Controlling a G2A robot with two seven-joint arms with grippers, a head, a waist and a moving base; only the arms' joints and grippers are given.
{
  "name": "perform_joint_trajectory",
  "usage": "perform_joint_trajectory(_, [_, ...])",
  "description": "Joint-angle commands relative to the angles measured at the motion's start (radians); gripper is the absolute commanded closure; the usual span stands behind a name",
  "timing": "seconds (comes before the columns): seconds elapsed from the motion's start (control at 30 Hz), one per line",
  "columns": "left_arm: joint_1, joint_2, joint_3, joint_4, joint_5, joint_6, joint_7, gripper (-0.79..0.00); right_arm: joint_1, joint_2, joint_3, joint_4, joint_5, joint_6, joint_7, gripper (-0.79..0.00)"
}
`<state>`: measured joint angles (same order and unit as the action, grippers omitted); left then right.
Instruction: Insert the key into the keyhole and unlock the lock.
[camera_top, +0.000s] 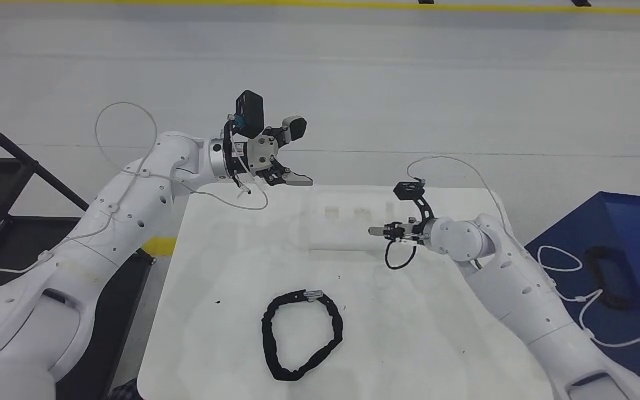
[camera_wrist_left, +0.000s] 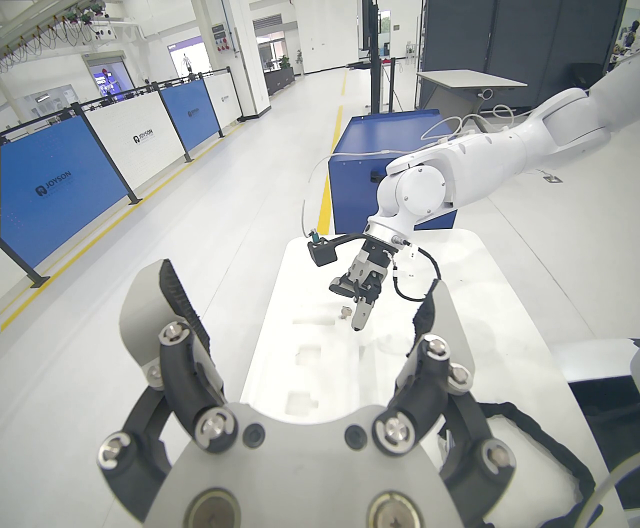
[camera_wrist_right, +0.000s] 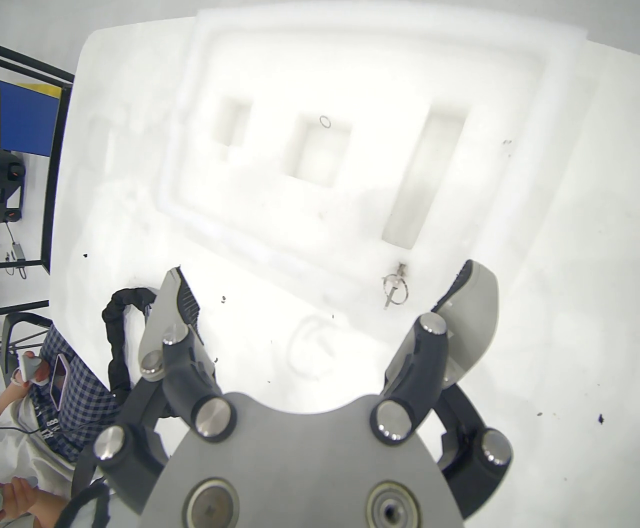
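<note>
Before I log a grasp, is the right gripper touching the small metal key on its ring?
Apart. The right wrist view shows bare white surface between the small metal key and both open fingers of the right gripper.

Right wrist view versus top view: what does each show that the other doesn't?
Right wrist view: a small metal key on a ring, lying by the long recess of the white foam block. Top view: the open left gripper near the far corner of the table, and the black chain lock's whole loop. Both: the foam block, the open right gripper, some chain.
</note>
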<state>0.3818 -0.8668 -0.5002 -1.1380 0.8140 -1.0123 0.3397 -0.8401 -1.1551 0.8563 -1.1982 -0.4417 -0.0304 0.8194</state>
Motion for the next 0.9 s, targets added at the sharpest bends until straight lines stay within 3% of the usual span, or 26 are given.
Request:
perform_joint_trajectory(0.0, [0.0, 0.0, 0.0, 0.0, 0.0, 0.0, 0.0, -0.785, 0.012, -0.003, -0.009, -0.011, -0.011, 0.032, 0.044, -0.785])
perform_joint_trajectory(0.17, [0.0, 0.0, 0.0, 0.0, 0.0, 0.0, 0.0, -0.785, 0.042, -0.017, -0.04, -0.007, -0.027, 0.113, 0.114, -0.785])
perform_joint_trajectory(0.4, [0.0, 0.0, 0.0, 0.0, 0.0, 0.0, 0.0, -0.785, 0.079, -0.04, -0.088, 0.031, -0.09, 0.171, 0.115, -0.767])
perform_joint_trajectory(0.57, [0.0, 0.0, 0.0, 0.0, 0.0, 0.0, 0.0, -0.785, 0.096, -0.053, -0.114, 0.048, -0.135, 0.214, 0.13, -0.397])
perform_joint_trajectory(0.87, [0.0, 0.0, 0.0, 0.0, 0.0, 0.0, 0.0, -0.785, 0.114, -0.07, -0.137, 0.059, -0.193, 0.293, 0.166, -0.271])
